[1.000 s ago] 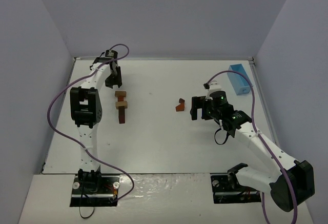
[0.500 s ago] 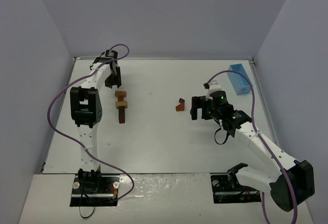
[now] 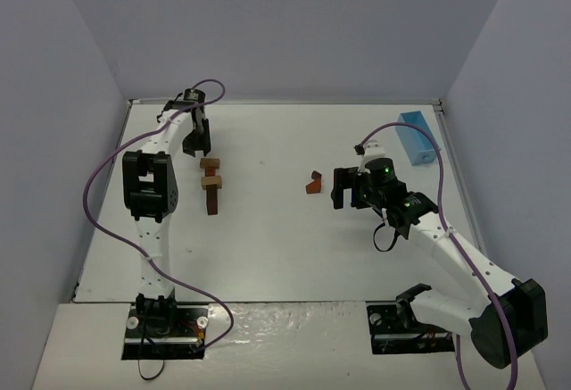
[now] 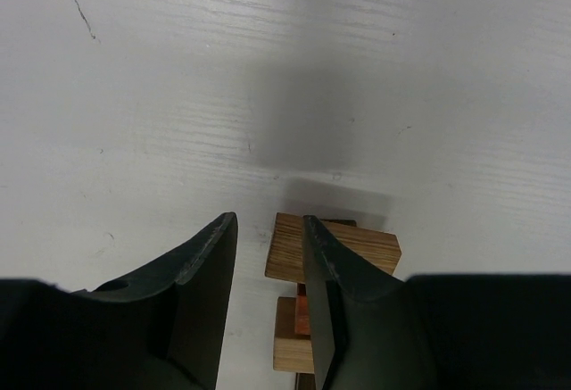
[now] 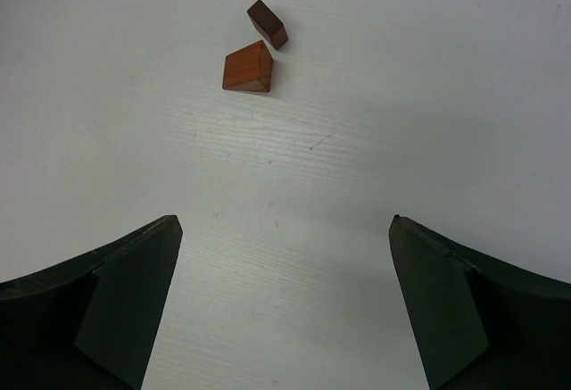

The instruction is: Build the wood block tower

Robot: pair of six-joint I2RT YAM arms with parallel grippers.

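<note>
A: How far along is the wood block tower (image 3: 211, 185)?

B: Partly up, I'd judge; it stands on the left side of the table (image 3: 268, 256), a narrow stack with a tan block (image 4: 332, 247) on top (I can't count the layers from overhead).

A: And the left gripper (image 4: 268, 219)?

B: It is just beside the tower's top; its jaws are partly open with nothing between them; whether a finger brushes the tan block, I cannot tell.

A: What's left to do?

B: At least two wood blocks lie loose mid-table: a reddish-brown wedge (image 5: 248, 69) and a dark brown block (image 5: 267, 23) just beside it. The right gripper (image 5: 284, 220) hovers near them, jaws spread wide and empty. Both pieces are yet to be carried over and stacked, so the build looks unfinished.
</note>
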